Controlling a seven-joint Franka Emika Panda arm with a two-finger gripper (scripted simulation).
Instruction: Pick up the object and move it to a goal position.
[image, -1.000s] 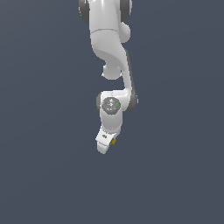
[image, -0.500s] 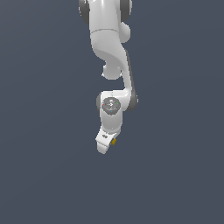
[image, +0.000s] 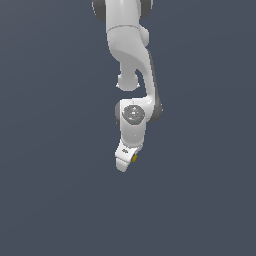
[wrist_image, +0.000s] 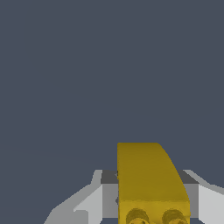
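white hand (image: 125, 161) clenched on yellow block (image: 134, 158) (a speck in exterior view), wrist view shows its dark spots

Surroundings: uniform dark grey field on every side of the gripper (image: 126, 161); free passage in all directions in both views. Sole occupant of the jaw gap: yellow block (wrist_image: 148, 179), filling the space between the fingers.

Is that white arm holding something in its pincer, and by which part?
Yes: a small yellow block sits between the two fingers of the pincer, gripped by its opposite sides; most of it is hidden in the exterior view.
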